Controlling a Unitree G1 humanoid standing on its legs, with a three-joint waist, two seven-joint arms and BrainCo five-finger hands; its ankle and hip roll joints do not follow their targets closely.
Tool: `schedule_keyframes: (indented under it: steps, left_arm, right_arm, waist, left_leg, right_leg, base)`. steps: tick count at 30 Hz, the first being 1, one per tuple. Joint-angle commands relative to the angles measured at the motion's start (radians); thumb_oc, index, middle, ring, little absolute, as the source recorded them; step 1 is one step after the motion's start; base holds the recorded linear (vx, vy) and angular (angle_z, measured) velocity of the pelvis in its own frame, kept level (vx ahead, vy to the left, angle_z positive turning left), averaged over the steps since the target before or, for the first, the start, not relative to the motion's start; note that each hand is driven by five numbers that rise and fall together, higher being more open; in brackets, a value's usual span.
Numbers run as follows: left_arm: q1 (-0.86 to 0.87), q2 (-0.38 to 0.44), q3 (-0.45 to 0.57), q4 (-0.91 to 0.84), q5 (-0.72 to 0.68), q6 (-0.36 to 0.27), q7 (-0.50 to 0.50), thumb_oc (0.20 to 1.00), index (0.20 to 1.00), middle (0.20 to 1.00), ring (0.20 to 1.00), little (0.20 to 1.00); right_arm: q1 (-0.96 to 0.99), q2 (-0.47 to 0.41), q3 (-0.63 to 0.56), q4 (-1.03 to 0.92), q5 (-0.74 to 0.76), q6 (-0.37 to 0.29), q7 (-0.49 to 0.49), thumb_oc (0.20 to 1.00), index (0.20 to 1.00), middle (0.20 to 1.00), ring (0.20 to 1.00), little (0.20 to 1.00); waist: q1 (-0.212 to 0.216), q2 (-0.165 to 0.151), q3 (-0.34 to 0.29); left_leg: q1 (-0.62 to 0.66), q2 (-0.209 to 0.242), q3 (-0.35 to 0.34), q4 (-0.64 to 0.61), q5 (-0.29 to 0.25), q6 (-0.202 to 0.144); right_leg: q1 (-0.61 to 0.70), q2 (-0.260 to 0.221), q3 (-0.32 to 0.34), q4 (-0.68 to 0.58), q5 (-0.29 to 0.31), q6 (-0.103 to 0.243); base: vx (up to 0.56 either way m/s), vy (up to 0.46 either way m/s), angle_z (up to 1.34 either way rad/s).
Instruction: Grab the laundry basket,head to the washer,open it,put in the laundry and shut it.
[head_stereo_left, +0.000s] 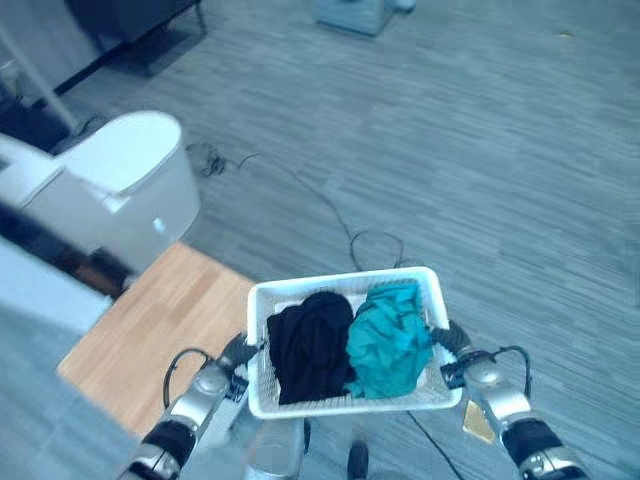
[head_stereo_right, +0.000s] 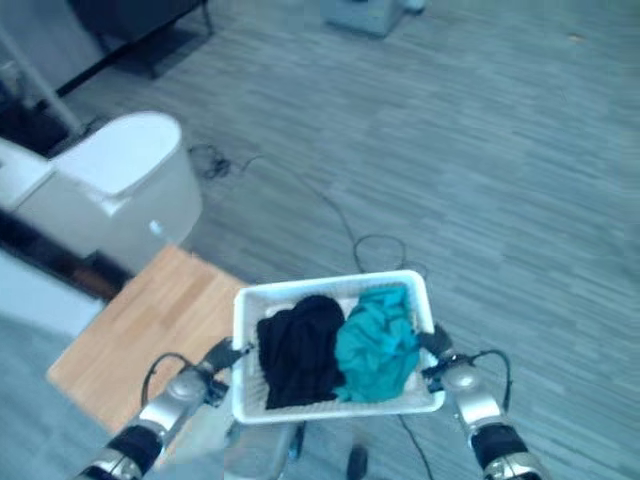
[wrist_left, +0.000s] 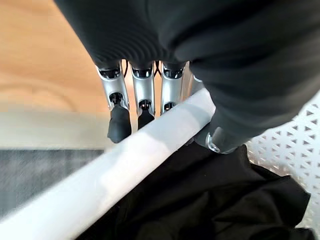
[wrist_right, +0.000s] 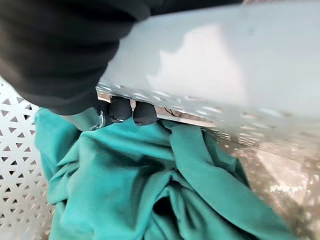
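A white perforated laundry basket (head_stereo_left: 340, 283) hangs above the floor between my two hands. It holds a black garment (head_stereo_left: 308, 345) on its left half and a teal garment (head_stereo_left: 388, 340) on its right half. My left hand (head_stereo_left: 232, 358) grips the basket's left rim (wrist_left: 125, 165), with the fingers (wrist_left: 144, 95) outside the rim and the thumb inside by the black cloth. My right hand (head_stereo_left: 455, 345) grips the right rim (wrist_right: 225, 65), its dark fingertips (wrist_right: 132, 111) curled in under the rim over the teal cloth (wrist_right: 150, 190). A white rounded toilet (head_stereo_left: 120, 190) stands to the left, its lid down.
A light wooden board (head_stereo_left: 160, 330) lies on the grey carpet below the basket's left side, in front of the toilet. Dark furniture (head_stereo_left: 130, 20) stands at the far left and a pale grey object (head_stereo_left: 350, 12) at the far middle.
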Motion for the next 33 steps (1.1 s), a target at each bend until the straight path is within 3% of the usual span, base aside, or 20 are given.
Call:
schedule_keyframes:
  steps: [1, 3, 6, 7, 8, 9, 11, 15, 17, 18, 21, 22, 23, 24, 25, 27, 29, 30, 31, 33]
  left_arm:
    - [-0.019, 0.050, 0.033, -0.050, -0.004, -0.045, 0.017, 0.200, 0.200, 0.200, 0.200, 0.200]
    - [-0.012, 0.053, 0.042, -0.060, 0.003, -0.039, 0.019, 0.200, 0.200, 0.200, 0.200, 0.200]
    - [-0.023, 0.059, 0.034, -0.062, 0.012, -0.034, 0.018, 0.200, 0.200, 0.200, 0.200, 0.200]
    - [-0.023, 0.059, 0.035, -0.062, 0.013, -0.034, 0.018, 0.200, 0.200, 0.200, 0.200, 0.200]
    - [-0.041, 0.058, 0.034, -0.052, 0.027, -0.033, 0.026, 0.200, 0.200, 0.200, 0.200, 0.200]
    - [-0.042, 0.058, 0.033, -0.051, 0.027, -0.033, 0.026, 0.200, 0.200, 0.200, 0.200, 0.200]
    - [-0.086, 0.042, 0.020, -0.023, 0.049, -0.032, 0.045, 0.200, 0.200, 0.200, 0.200, 0.200]
    - [-0.092, 0.029, 0.022, -0.011, 0.058, -0.033, 0.049, 0.200, 0.200, 0.200, 0.200, 0.200]
    - [-0.081, 0.030, 0.020, -0.009, 0.061, -0.034, 0.043, 0.200, 0.200, 0.200, 0.200, 0.200]
    - [-0.066, 0.016, 0.021, -0.006, 0.058, -0.036, 0.038, 0.200, 0.200, 0.200, 0.200, 0.200]
    - [-0.046, 0.003, 0.025, -0.008, 0.038, -0.038, 0.033, 0.200, 0.200, 0.200, 0.200, 0.200]
    - [-0.037, 0.002, 0.024, -0.018, 0.029, -0.036, 0.028, 0.200, 0.200, 0.200, 0.200, 0.200]
    - [-0.037, 0.002, 0.024, -0.019, 0.029, -0.036, 0.028, 0.200, 0.200, 0.200, 0.200, 0.200]
    - [-0.028, 0.009, 0.028, -0.037, 0.014, -0.038, 0.023, 0.200, 0.200, 0.200, 0.200, 0.200]
    - [-0.028, 0.010, 0.027, -0.039, 0.013, -0.037, 0.023, 0.200, 0.200, 0.200, 0.200, 0.200]
    - [-0.053, 0.018, 0.029, -0.069, 0.021, -0.040, 0.028, 0.200, 0.200, 0.200, 0.200, 0.200]
    - [-0.067, 0.015, 0.024, -0.071, 0.022, -0.040, 0.031, 0.200, 0.200, 0.200, 0.200, 0.200]
    - [-0.091, 0.006, 0.017, -0.076, 0.024, -0.043, 0.037, 0.200, 0.200, 0.200, 0.200, 0.200]
    - [-0.092, 0.006, 0.017, -0.076, 0.025, -0.043, 0.037, 0.200, 0.200, 0.200, 0.200, 0.200]
    - [-0.118, 0.008, 0.008, -0.074, 0.035, -0.046, 0.049, 0.200, 0.200, 0.200, 0.200, 0.200]
  right_arm:
    - [-0.075, -0.034, -0.055, -0.017, -0.013, -0.075, 0.007, 0.200, 0.200, 0.200, 0.200, 0.200]
    - [-0.071, -0.038, -0.057, -0.024, -0.019, -0.070, 0.010, 0.200, 0.200, 0.200, 0.200, 0.200]
    - [-0.066, -0.065, -0.064, -0.028, -0.023, -0.062, 0.013, 0.200, 0.200, 0.200, 0.200, 0.200]
    - [-0.066, -0.065, -0.064, -0.028, -0.023, -0.062, 0.013, 0.200, 0.200, 0.200, 0.200, 0.200]
    - [-0.065, -0.085, -0.078, -0.042, -0.015, -0.060, 0.008, 0.200, 0.200, 0.200, 0.200, 0.200]
    - [-0.065, -0.085, -0.078, -0.042, -0.015, -0.059, 0.008, 0.200, 0.200, 0.200, 0.200, 0.200]
    - [-0.060, -0.097, -0.095, -0.063, -0.017, -0.051, 0.001, 0.200, 0.200, 0.200, 0.200, 0.200]
    - [-0.044, -0.098, -0.112, -0.077, -0.020, -0.047, 0.001, 0.200, 0.200, 0.200, 0.200, 0.200]
    - [-0.020, -0.096, -0.124, -0.092, -0.023, -0.046, 0.009, 0.200, 0.200, 0.200, 0.200, 0.200]
    - [-0.012, -0.097, -0.122, -0.089, -0.032, -0.046, 0.013, 0.200, 0.200, 0.200, 0.200, 0.200]
    - [0.001, -0.104, -0.118, -0.093, -0.029, -0.043, 0.016, 0.200, 0.200, 0.200, 0.200, 0.200]
    - [0.002, -0.106, -0.122, -0.094, -0.019, -0.045, 0.008, 0.200, 0.200, 0.200, 0.200, 0.200]
    - [0.003, -0.106, -0.121, -0.094, -0.019, -0.045, 0.008, 0.200, 0.200, 0.200, 0.200, 0.200]
    - [0.007, -0.112, -0.134, -0.106, -0.008, -0.047, -0.007, 0.200, 0.200, 0.200, 0.200, 0.200]
    - [0.007, -0.111, -0.135, -0.106, -0.008, -0.047, -0.007, 0.200, 0.200, 0.200, 0.200, 0.200]
    - [0.013, -0.127, -0.145, -0.118, -0.005, -0.046, -0.038, 0.200, 0.200, 0.200, 0.200, 0.200]
    - [0.011, -0.131, -0.142, -0.119, -0.007, -0.045, -0.042, 0.200, 0.200, 0.200, 0.200, 0.200]
    - [0.003, -0.136, -0.132, -0.137, -0.014, -0.041, -0.044, 0.200, 0.200, 0.200, 0.200, 0.200]
    - [0.003, -0.136, -0.133, -0.137, -0.014, -0.040, -0.044, 0.200, 0.200, 0.200, 0.200, 0.200]
    - [-0.006, -0.136, -0.126, -0.136, -0.013, -0.048, -0.047, 0.200, 0.200, 0.200, 0.200, 0.200]
  waist:
    - [0.005, 0.020, -0.080]
    - [-0.035, 0.058, -0.068]
    - [-0.097, 0.076, -0.061]
    - [-0.098, 0.078, -0.062]
    - [-0.126, 0.075, -0.061]
    - [-0.128, 0.077, -0.061]
    - [-0.153, 0.078, -0.058]
    - [-0.172, 0.099, -0.057]
    - [-0.180, 0.077, -0.086]
    - [-0.187, 0.079, -0.117]
    - [-0.197, 0.102, -0.141]
    - [-0.193, 0.088, -0.133]
    - [-0.194, 0.096, -0.135]
    - [-0.183, 0.069, -0.108]
    - [-0.183, 0.071, -0.108]
    - [-0.148, 0.041, -0.071]
    - [-0.136, 0.042, -0.060]
    - [-0.119, 0.043, -0.051]
    - [-0.119, 0.039, -0.052]
    - [-0.095, 0.042, -0.049]
  left_leg:
    - [0.002, -0.025, -0.004, 0.006, -0.032, 0.068]
    - [0.085, -0.020, -0.045, -0.042, -0.040, 0.073]
    - [0.170, -0.026, -0.125, -0.046, -0.079, 0.057]
    - [0.168, -0.023, -0.127, -0.046, -0.077, 0.056]
    - [0.215, -0.025, -0.180, -0.025, -0.144, 0.031]
    - [0.214, -0.024, -0.181, -0.024, -0.143, 0.031]
    - [0.266, -0.025, -0.253, 0.001, -0.209, 0.018]
    - [0.345, 0.009, -0.286, -0.003, -0.247, 0.002]
    - [0.388, 0.026, -0.291, -0.020, -0.252, -0.023]
    - [0.410, 0.074, -0.291, -0.003, -0.237, -0.047]
    - [0.371, 0.160, -0.257, 0.158, -0.112, -0.083]
    - [0.301, 0.166, -0.228, 0.271, -0.048, -0.079]
    - [0.299, 0.174, -0.230, 0.283, -0.061, -0.078]
    - [0.171, 0.208, -0.153, 0.522, 0.033, -0.052]
    - [0.165, 0.210, -0.155, 0.534, 0.028, -0.052]
    - [0.058, 0.281, -0.032, 0.650, 0.038, -0.035]
    - [0.018, 0.264, -0.020, 0.654, -0.001, -0.034]
    - [-0.065, 0.185, -0.005, 0.602, -0.054, -0.043]
    - [-0.068, 0.181, -0.004, 0.598, -0.049, -0.041]
    - [-0.112, 0.097, -0.006, 0.425, -0.058, -0.040]
  right_leg:
    - [0.060, 0.087, -0.092, 0.097, 0.410, -0.021]
    - [-0.064, 0.038, -0.147, 0.149, 0.323, -0.067]
    - [-0.146, 0.044, -0.122, -0.055, 0.235, -0.112]
    - [-0.144, 0.047, -0.125, -0.062, 0.241, -0.113]
    - [-0.170, 0.021, -0.037, -0.354, 0.247, -0.107]
    - [-0.164, 0.022, -0.039, -0.366, 0.254, -0.107]
    - [-0.237, -0.033, 0.079, -0.557, 0.352, -0.071]
    - [-0.260, -0.064, 0.032, -0.614, 0.394, -0.052]
    - [-0.227, -0.085, -0.002, -0.595, 0.423, -0.045]
    - [-0.202, -0.068, -0.025, -0.568, 0.452, -0.046]
    - [-0.160, -0.007, -0.062, -0.520, 0.399, -0.082]
    - [-0.125, -0.011, -0.077, -0.527, 0.386, -0.105]
    - [-0.123, -0.003, -0.082, -0.526, 0.380, -0.103]
    - [-0.049, 0.006, -0.099, -0.546, 0.360, -0.153]
    - [-0.050, 0.009, -0.100, -0.547, 0.362, -0.153]
    - [0.043, 0.036, -0.112, -0.584, 0.315, -0.207]
    - [0.069, 0.041, -0.112, -0.596, 0.304, -0.208]
    - [0.110, 0.052, -0.102, -0.610, 0.278, -0.210]
    - [0.107, 0.048, -0.102, -0.611, 0.280, -0.209]
    - [0.136, 0.059, -0.098, -0.623, 0.259, -0.199]
  base:
    - [0.59, 0.191, 0.12]
    - [0.53, 0.122, 0.20]
    - [0.42, -0.060, 0.72]
    - [0.51, -0.206, 1.02]
    - [0.36, -0.157, 0.81]
    - [0.65, -0.274, 0.92]
    - [0.45, -0.175, 0.92]
    - [0.42, -0.191, 0.69]
    - [0.47, -0.350, 0.61]
    - [0.59, -0.494, 0.42]
    - [0.44, -0.395, 0.19]
    - [0.23, -0.234, -0.14]
    - [0.22, -0.394, -0.08]
    - [0.16, -0.278, -0.12]
    - [0.23, -0.452, -0.06]
    - [0.27, -0.421, 0.11]
    - [0.25, -0.194, 0.06]
    - [0.17, -0.066, -0.14]
    - [0.28, -0.087, -0.06]
    - [0.28, -0.037, -0.08]
